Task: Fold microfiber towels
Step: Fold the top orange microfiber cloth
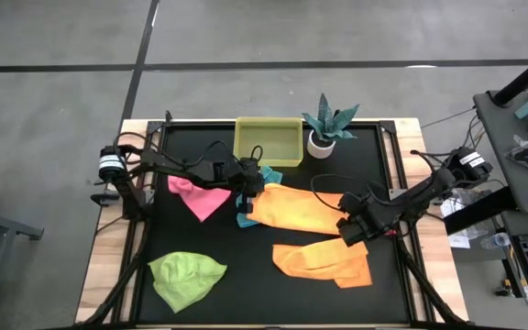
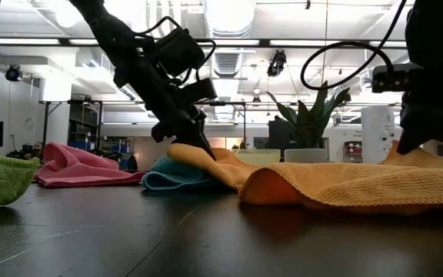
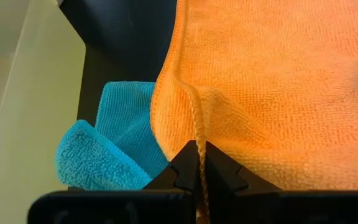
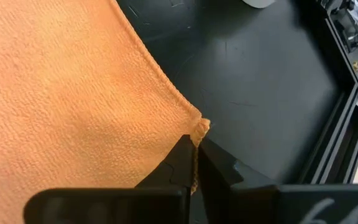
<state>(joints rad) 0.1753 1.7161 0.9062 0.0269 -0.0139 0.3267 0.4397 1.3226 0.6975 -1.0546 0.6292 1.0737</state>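
Black matting (image 1: 273, 284) covers our table, an open workshop behind. We have the left gripper (image 3: 199, 169) and right gripper (image 4: 195, 155) each pinching an edge of the upper orange towel (image 1: 301, 209), which overlaps the turquoise towel (image 3: 114, 134). We should lift evenly, keeping tension, folding squarely.

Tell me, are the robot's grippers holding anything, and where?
Both hold the same orange towel. The left gripper pinches its hem by the turquoise towel; the right gripper pinches a corner at its other end.
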